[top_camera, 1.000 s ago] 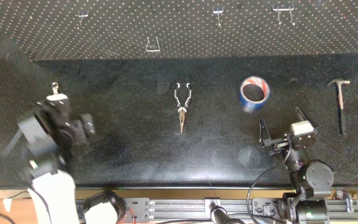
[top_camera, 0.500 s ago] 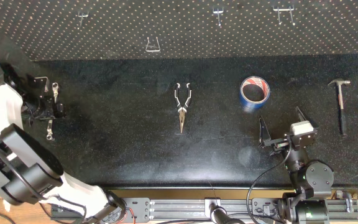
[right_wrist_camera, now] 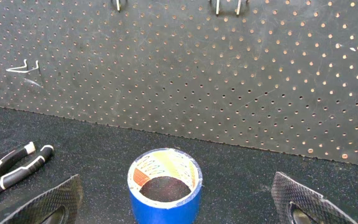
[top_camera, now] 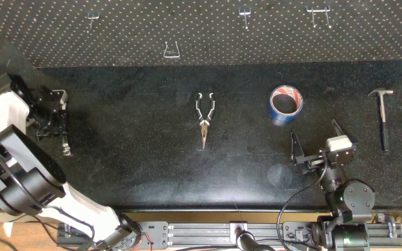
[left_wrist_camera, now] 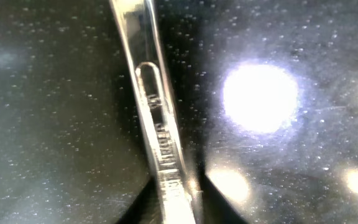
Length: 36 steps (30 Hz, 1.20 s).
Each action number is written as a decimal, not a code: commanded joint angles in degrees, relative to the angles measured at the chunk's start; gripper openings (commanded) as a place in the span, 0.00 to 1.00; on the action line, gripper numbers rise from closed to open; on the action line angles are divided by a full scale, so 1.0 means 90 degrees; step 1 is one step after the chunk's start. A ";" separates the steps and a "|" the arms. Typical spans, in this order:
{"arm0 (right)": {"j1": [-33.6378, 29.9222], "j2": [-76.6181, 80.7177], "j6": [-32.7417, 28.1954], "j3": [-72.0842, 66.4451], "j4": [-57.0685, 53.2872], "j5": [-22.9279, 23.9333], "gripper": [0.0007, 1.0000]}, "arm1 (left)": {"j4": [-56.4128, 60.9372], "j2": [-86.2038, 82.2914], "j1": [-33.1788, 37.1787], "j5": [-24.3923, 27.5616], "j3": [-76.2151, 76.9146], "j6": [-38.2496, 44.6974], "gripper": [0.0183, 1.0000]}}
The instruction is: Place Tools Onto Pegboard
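Observation:
A silver wrench lies on the black mat at the far left, and its lower end sticks out below my left gripper, which sits low right over it. The wrench shaft runs up the middle of the left wrist view, very close. Pliers with black and white handles lie mid-table. A blue tape roll stands right of centre, and it also shows in the right wrist view as the tape roll, just ahead of my open, empty right gripper. A hammer lies at the far right.
The pegboard runs along the back with metal hooks: one at the left, a wire loop, one at centre right and a double hook. Bare mat lies between the tools.
My left arm has swung up and to the left, and its gripper has come down over the wrench, which has shifted slightly. The right arm has not moved.

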 commanded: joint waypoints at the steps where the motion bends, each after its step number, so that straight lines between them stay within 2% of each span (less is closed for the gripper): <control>1: -0.0024 -0.0032 0.0070 -0.0019 -0.0022 0.0012 1.00 | -0.0002 0.0153 0.0172 0.0192 0.0083 -0.1302 0.01; 3: -0.0024 -0.0032 0.0070 -0.0019 -0.0022 0.0012 1.00 | -0.0017 0.0107 0.0270 0.0141 0.0083 -0.1445 0.01; 6: -0.0024 -0.0032 0.0070 -0.0019 -0.0022 0.0012 1.00 | 0.0418 -0.1651 -0.0206 0.0143 0.0041 -0.1598 0.01; 8: -0.0024 -0.0032 0.0070 -0.0019 -0.0022 0.0012 1.00 | 0.1401 -0.3415 -0.1129 0.0117 -0.0600 -0.1676 0.01; 10: -0.0024 -0.0032 0.0070 -0.0019 -0.0022 0.0012 1.00 | 0.2242 -0.4524 -0.1940 -0.0299 -0.1438 -0.2618 0.01; 11: -0.0024 -0.0032 0.0070 -0.0019 -0.0022 0.0012 1.00 | 0.2956 -0.5382 -0.2630 -0.0612 -0.2249 -0.2975 0.01; 13: -0.0024 -0.0032 0.0070 -0.0019 -0.0022 0.0012 1.00 | 0.3342 -0.6290 -0.3257 -0.0724 -0.3130 -0.3011 0.01; 17: -0.0024 -0.0032 0.0070 -0.0019 -0.0022 0.0012 1.00 | 0.3878 -0.5843 -0.3281 -0.0690 -0.3480 -0.3687 0.01; 23: -0.0024 -0.0032 0.0070 -0.0019 -0.0022 0.0012 1.00 | 0.4221 -0.5338 -0.3281 -0.0488 -0.3473 -0.3682 0.01; 36: -0.0024 -0.0032 0.0070 -0.0019 -0.0022 0.0012 1.00 | 0.4388 -0.4799 -0.3288 -0.0481 -0.2970 -0.3657 0.01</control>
